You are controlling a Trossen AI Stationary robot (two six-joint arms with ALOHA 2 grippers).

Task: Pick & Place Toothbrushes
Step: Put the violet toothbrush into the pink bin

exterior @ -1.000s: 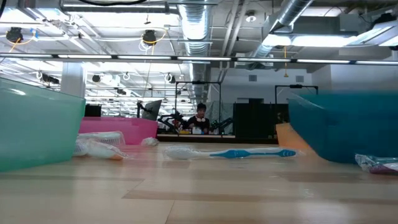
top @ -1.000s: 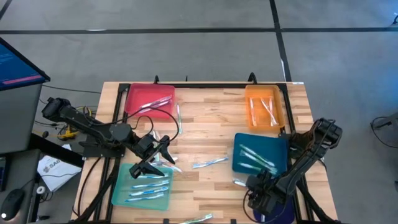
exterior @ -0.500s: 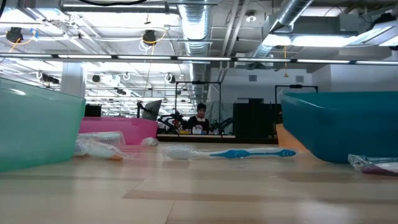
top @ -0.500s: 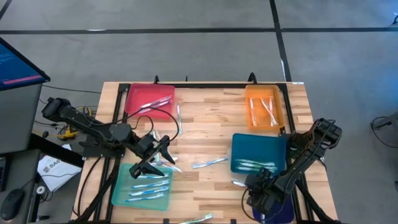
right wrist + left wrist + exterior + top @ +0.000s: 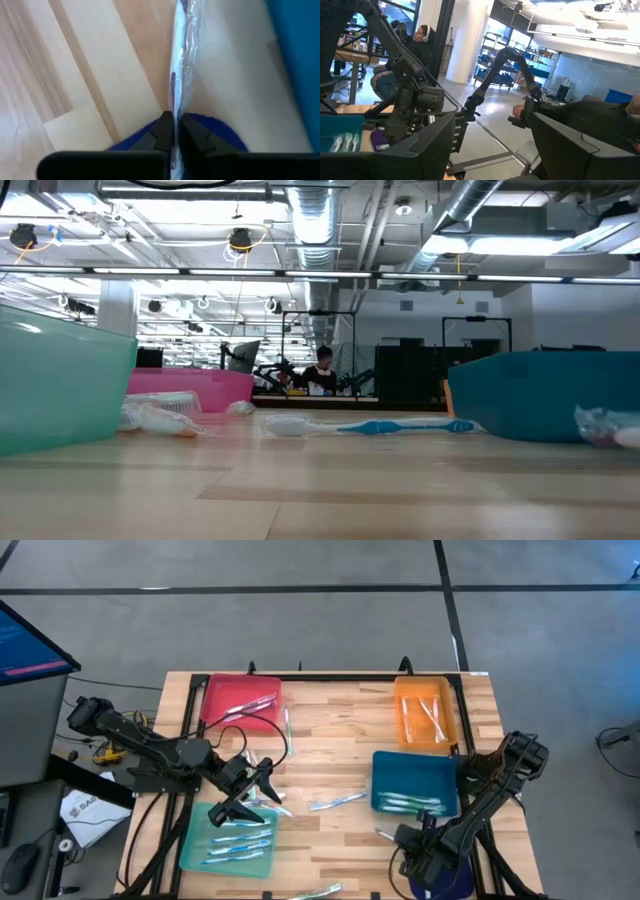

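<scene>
Toothbrushes lie in four trays: pink (image 5: 240,700), orange (image 5: 425,712), blue (image 5: 415,783) and light green (image 5: 228,840). Loose ones lie on the wood at the middle (image 5: 335,802) and the near edge (image 5: 315,891). My right gripper (image 5: 402,839), pointing steeply down by the blue tray's near left corner, is shut on a clear-wrapped toothbrush (image 5: 181,55), which also shows in the low view (image 5: 608,425). My left gripper (image 5: 262,792) hangs open above the green tray's far end, holding nothing. My right gripper pinches the wrapped toothbrush between its two fingers partway along. The fingers come from above, slanting. The brush runs straight on away from them over the wood. Whether its far end rests on the table, I cannot tell.
A purple-blue thing (image 5: 450,880) lies under the right arm at the near right corner. Black cables (image 5: 255,740) trail over the table's left part. Bare wood lies between the pink and orange trays.
My right gripper has shut on the wrapped toothbrush, and the brush's end now stands a little higher. The blue tray, tipped up a second ago, has come down level.
</scene>
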